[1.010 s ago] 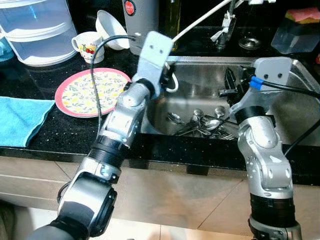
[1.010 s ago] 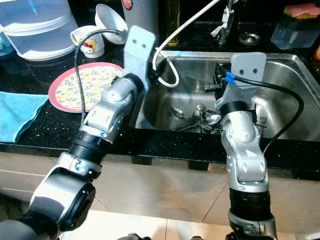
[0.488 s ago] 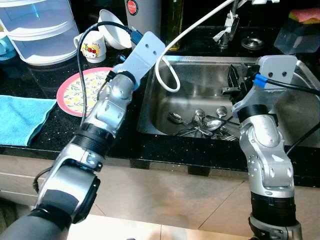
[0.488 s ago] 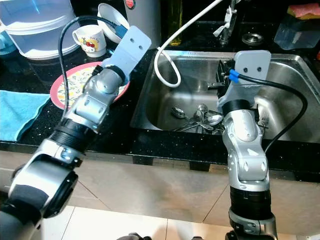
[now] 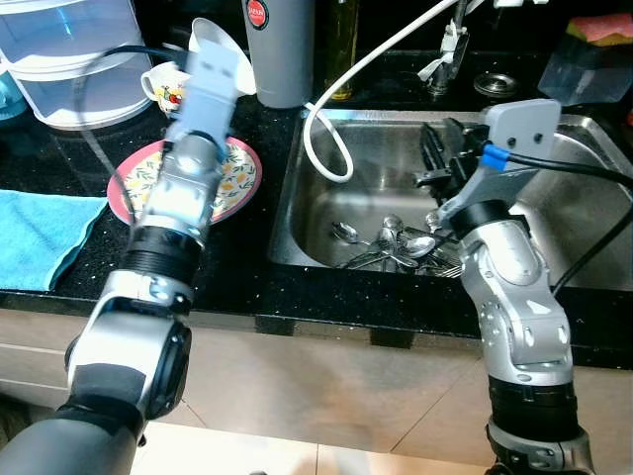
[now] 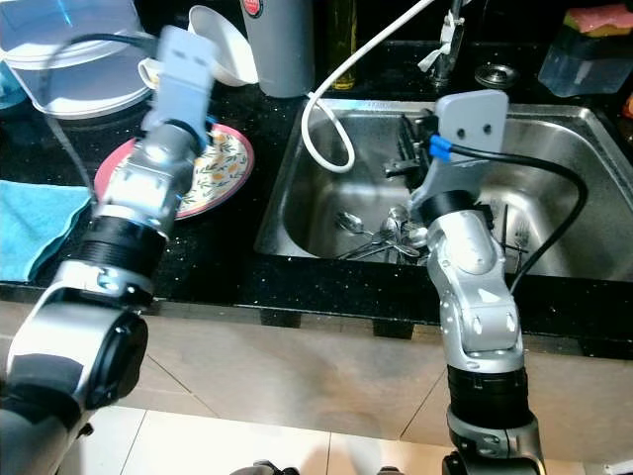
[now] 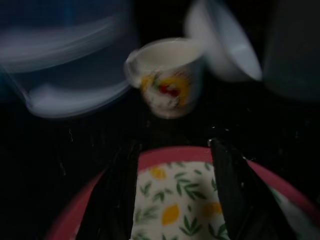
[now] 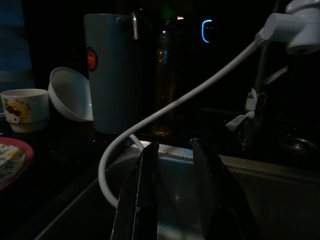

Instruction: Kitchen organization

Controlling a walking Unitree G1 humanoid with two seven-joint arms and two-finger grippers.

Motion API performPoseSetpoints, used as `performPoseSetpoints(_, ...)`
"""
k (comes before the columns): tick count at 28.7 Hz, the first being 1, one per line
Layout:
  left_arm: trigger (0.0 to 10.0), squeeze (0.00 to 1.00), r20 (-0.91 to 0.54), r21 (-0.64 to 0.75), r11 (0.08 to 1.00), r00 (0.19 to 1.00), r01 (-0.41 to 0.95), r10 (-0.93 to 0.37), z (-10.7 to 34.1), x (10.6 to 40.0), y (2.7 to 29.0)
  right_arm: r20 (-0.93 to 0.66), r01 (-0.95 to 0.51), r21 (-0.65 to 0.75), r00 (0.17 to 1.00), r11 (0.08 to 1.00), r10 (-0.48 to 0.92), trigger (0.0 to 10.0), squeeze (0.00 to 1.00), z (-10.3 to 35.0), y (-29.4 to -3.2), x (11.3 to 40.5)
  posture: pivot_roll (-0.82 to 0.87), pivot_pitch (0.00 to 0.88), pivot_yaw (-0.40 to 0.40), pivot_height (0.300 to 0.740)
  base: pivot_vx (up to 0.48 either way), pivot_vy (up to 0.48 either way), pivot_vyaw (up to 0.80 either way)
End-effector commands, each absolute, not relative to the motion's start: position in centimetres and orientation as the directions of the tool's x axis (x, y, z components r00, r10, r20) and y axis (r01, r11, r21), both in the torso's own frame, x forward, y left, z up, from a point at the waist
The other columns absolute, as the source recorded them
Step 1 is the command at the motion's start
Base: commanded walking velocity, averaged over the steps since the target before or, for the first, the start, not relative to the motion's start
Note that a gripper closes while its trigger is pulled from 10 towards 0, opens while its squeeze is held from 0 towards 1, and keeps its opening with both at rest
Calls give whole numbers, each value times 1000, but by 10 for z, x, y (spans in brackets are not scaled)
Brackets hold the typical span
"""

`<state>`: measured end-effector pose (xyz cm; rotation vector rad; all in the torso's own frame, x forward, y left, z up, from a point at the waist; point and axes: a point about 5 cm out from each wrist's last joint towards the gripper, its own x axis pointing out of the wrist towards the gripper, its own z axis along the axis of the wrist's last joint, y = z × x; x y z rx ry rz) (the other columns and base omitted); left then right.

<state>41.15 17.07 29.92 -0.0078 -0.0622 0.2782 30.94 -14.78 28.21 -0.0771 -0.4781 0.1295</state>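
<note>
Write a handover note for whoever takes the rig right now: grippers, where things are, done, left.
Left gripper: open, empty, over the floral plate on the counter, pointing toward the cartoon mug and the tipped white bowl.
Right gripper: open, empty, held over the sink, above the cutlery.
Spoons and forks lie piled in the sink bottom. The white hose loops over the sink's edge.
Done: nothing visibly put away.
Left: cutlery, plate, mug and bowl all unsorted.

left gripper (image 7: pixel 172 200) jaws apart, right gripper (image 8: pixel 172 200) jaws parted
</note>
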Motion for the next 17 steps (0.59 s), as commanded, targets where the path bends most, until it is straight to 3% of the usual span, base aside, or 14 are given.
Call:
performPoseSetpoints(1, 10000, 0, 6, -225, 939, 963, -262, 270, 294, 414, 174, 468, -121, -105, 870, 987, 156, 10000, 0, 285, -145, 308, 31, 108, 73, 740, 0, 0, 0)
performPoseSetpoints(3, 10000, 0, 12, -320, 909, 959, -266, 285, 299, 413, 178, 469, -121, -105, 869, 987, 156, 10000, 0, 285, -146, 308, 30, 107, 74, 740, 0, 0, 0)
performPoseSetpoints(6, 10000, 0, -15, -339, 885, 943, -318, 333, 298, 412, 185, 469, -120, -107, 869, 987, 157, 10000, 0, 285, -147, 308, 31, 103, 76, 740, 0, 0, 0)
performPoseSetpoints(10, 10000, 0, -128, -316, 786, 845, -531, 520, 282, 408, 215, 467, -120, -107, 870, 987, 156, 10000, 0, 284, -147, 308, 30, 95, 74, 740, 0, 0, 0)
performPoseSetpoints(17, 10000, 0, -209, -345, 744, 820, -572, 533, 276, 409, 224, 464, -122, -110, 871, 986, 160, 10000, 0, 283, -147, 308, 29, 91, 74, 740, 0, 0, 0)
